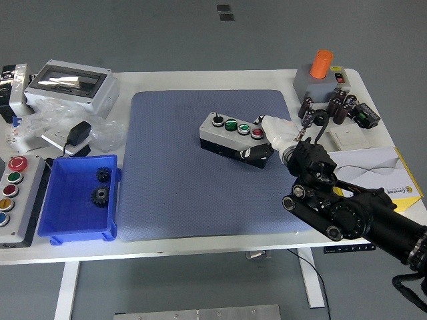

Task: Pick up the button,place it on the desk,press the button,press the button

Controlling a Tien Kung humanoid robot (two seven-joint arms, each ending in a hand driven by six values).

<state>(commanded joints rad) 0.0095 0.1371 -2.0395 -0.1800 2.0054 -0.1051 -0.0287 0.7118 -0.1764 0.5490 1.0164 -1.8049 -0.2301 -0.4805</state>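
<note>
Right hand (272, 135) opening around the right end of the button box (235, 139), over the blue mat (173, 187); fingertips mostly visible, one in front of box.

- You see two button boxes: one four-button box (237, 137) on the blue mat (173, 180), one larger box (12, 193) at the table's left edge.
- You count two black gears (100, 185) in one blue bin (80, 230).
- One robot hand (277, 130) shows.
- One orange-topped grey unit (320, 77) stands far right.
- One clear-lidded enclosure (70, 83) sits far left.
</note>
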